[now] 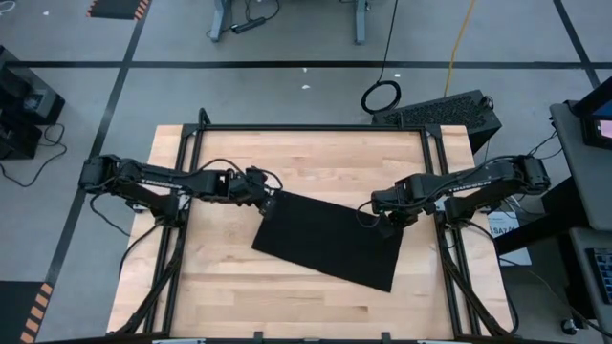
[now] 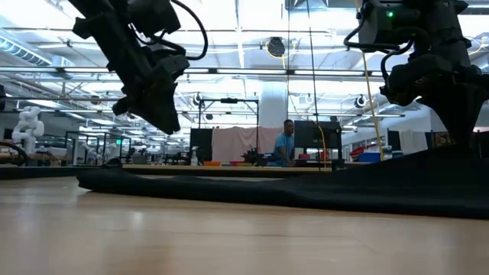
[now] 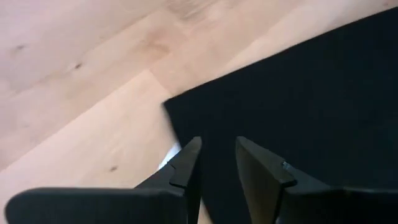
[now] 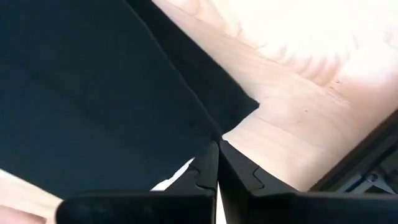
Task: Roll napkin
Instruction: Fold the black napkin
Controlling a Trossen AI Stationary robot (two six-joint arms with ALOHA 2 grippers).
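Wooden tabletop (image 1: 229, 277) with a black napkin (image 1: 330, 239) lying flat and skewed across its middle, an arm at each upper corner of the cloth

Pale planks fill the frame under both arms; from the left, the left gripper (image 1: 269, 198) hangs just above the napkin's upper-left corner, its two dark fingers (image 3: 186, 165) slightly parted with a narrow gap between them and nothing held, the cloth edge and bare wood showing beneath. The napkin spreads rightward as one tilted rectangle, its lower-right corner nearest the table's front edge. At the right, the right gripper (image 1: 384, 226) sits on the upper-right corner, fingers (image 4: 208, 168) pressed together on the cloth's corner, which rises off the wood in the low view
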